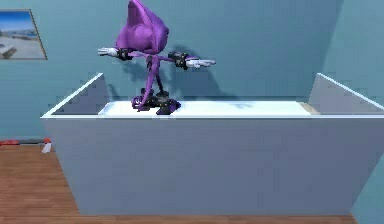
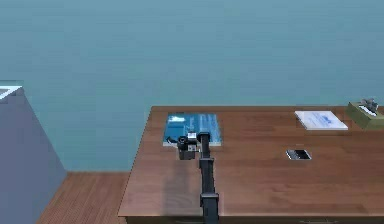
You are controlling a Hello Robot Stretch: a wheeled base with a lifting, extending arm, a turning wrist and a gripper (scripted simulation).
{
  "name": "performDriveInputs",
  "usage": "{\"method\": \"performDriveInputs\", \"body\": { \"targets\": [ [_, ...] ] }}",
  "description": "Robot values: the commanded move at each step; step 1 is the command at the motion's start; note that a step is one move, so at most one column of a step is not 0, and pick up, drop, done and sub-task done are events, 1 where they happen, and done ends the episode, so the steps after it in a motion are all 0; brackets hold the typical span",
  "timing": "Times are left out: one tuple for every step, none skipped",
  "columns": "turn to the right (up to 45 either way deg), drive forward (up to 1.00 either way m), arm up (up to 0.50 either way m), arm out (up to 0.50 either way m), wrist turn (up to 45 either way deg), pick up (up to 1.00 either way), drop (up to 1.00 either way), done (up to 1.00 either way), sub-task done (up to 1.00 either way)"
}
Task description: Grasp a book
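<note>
Gripper [image 2: 186,146] is sitting at near edge of the blue book [image 2: 196,125], which is lying flat on the wooden desk [image 2: 260,175] w/ most of it spreading farther out beyond the fingers; can't tell if it's holding anything.

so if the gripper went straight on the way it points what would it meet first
Probably the blue book lying on the wooden desk, right ahead of the gripper; beyond it the teal wall. Whether it would strike or pass over the book can't be told.
</note>
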Motion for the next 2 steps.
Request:
{"method": "performDriveInputs", "body": {
  "targets": [
    [0.0, 0.0, 0.0, 0.0, 0.0, 1.0, 0.0, 0.0, 0.0],
    [0.0, 0.0, 0.1, 0.0, 0.0, 0.0, 0.0, 0.0, 0.0]
  ]
}}
